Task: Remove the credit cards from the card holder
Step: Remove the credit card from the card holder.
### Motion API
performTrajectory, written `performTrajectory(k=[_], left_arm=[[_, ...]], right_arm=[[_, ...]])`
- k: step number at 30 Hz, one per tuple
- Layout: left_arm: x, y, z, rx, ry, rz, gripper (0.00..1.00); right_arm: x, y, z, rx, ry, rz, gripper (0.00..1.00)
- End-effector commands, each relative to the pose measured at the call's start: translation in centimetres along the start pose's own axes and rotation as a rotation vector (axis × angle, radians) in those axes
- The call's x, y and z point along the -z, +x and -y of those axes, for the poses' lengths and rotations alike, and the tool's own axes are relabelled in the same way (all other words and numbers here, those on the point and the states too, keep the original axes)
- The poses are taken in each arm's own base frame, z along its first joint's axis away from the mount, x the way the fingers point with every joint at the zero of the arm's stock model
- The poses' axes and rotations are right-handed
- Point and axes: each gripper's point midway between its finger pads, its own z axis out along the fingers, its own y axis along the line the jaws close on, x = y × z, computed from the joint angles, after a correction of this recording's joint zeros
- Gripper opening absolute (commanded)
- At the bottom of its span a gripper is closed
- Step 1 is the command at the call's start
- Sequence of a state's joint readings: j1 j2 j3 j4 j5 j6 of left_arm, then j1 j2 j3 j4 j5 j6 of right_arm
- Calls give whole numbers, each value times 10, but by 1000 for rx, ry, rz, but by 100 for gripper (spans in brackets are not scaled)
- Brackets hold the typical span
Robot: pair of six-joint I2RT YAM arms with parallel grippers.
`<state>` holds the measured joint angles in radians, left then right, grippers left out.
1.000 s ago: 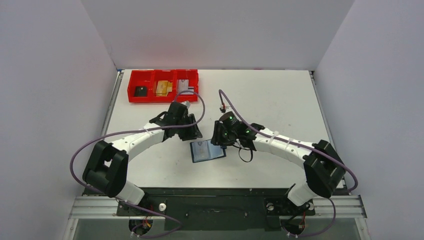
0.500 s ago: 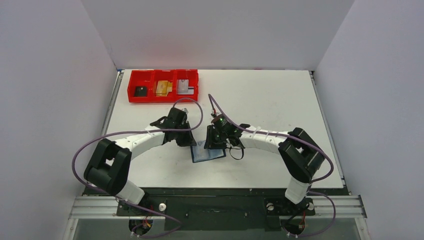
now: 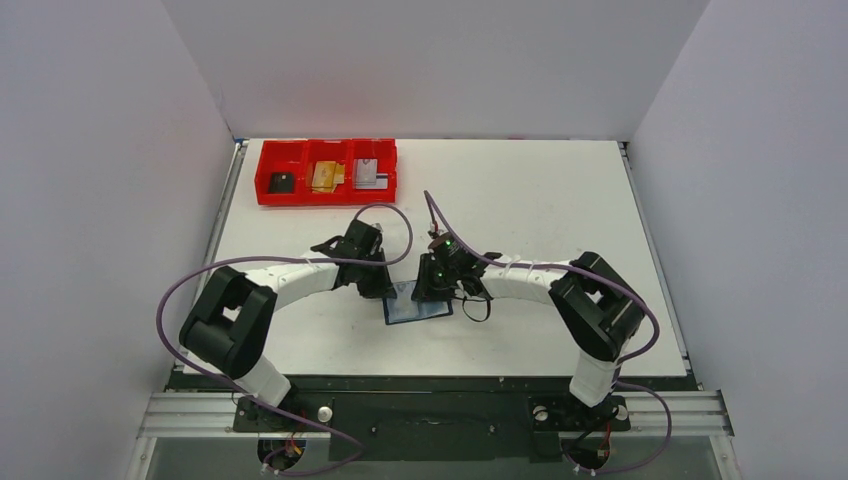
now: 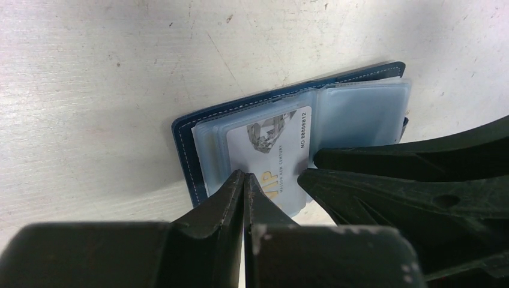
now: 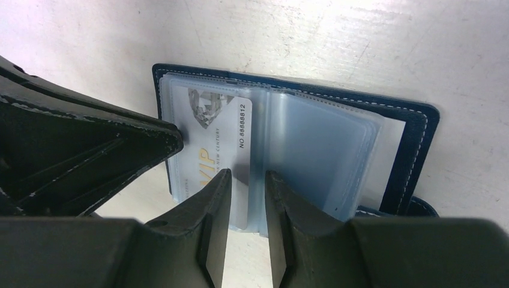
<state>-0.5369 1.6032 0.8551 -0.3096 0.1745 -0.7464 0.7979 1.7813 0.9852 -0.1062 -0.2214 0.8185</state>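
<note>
Left claw at card holder edge

The card holder looks stitched leather, its sleeves glossy plastic, the table matt and scuffed.

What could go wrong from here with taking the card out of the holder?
The shut left gripper sits at the near edge of the VIP card, so it may pin it inside the card holder. The right gripper straddles the card edge beside a clear sleeve; closing could pinch the sleeve too and drag the whole holder.
</note>
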Motion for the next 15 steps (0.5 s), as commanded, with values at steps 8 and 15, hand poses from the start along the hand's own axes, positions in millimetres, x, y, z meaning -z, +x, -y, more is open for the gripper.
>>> performTrajectory(k=[8,15], left_arm=[[-13,7,-11,5,-58,-10,0],[-16,11,-10,6,-65,-22,0]], right_arm=[[-8,-4,-6,-78,-108,19,21],[-12,-1,-6,-103,-134,7,19]])
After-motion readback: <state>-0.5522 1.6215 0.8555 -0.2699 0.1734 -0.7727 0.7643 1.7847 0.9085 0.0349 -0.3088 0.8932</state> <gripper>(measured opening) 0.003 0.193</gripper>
